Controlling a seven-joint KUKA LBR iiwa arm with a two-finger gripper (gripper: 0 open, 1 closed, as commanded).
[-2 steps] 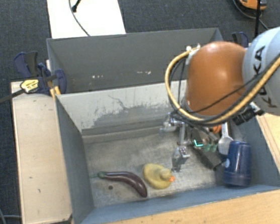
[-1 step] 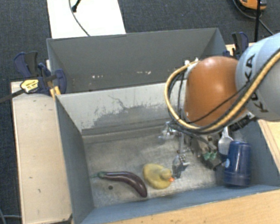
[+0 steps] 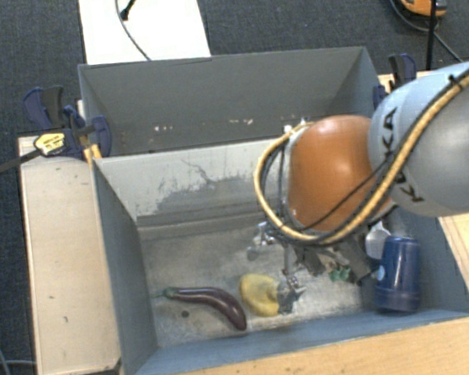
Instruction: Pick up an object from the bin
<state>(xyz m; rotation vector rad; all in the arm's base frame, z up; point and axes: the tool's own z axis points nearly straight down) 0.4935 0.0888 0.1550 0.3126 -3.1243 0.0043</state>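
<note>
1. We see the gripper point(image 3: 286, 291) low down in the grey bin point(image 3: 125, 264), near the front wall. It hangs under the round orange cover point(image 3: 330, 171) on the big grey arm point(image 3: 454, 143), which comes in from the right.
2. The gripper is right beside a lumpy yellow thing point(image 3: 259, 294), maybe a toy fruit. Its tip looks like it touches the yellow thing's right side. We think this is the thing to be picked, because the gripper is so close to it.
3. We cannot tell if the gripper is open or closed. The cover and the cables hide much of it, so we will not say it has hold of anything.
4. A curved purple toy eggplant point(image 3: 208, 301) lies on the floor just to the left of the yellow thing. It could get bumped if the yellow thing slides that way.
5. A dark blue can point(image 3: 396, 274) stands in the right front corner, well out of the way.
6. We think the pick is only at its start, as the yellow thing sits on the bin floor.
</note>
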